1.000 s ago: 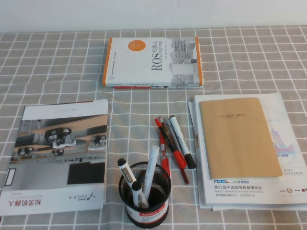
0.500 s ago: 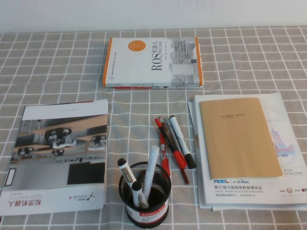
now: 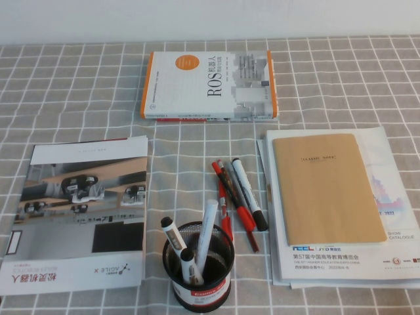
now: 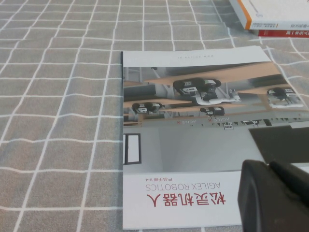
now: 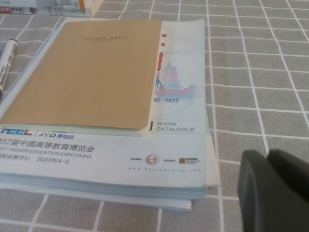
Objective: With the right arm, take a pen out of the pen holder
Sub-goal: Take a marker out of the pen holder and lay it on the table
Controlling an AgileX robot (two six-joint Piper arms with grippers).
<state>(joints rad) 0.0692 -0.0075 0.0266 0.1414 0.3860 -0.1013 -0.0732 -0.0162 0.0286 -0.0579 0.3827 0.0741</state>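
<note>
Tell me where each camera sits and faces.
High view: raised on the robot's side, angled down at black mesh pen holder on grey checked tablecloth; no arms show.
Left wrist view: on left arm, faces glossy AgileX brochure; left gripper above its edge.
Right wrist view: on right arm, faces tan paper notebook; right gripper beside it.
Shared: high view also shows brochure and notebook.

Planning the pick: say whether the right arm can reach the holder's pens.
Probably yes: nothing covers the pens in the pen holder; right gripper hangs beside the catalogue, left gripper over the brochure.

Left gripper [image 4: 269,174] near brochure [image 4: 193,145] — checked cloth [image 4: 58,96]
</note>
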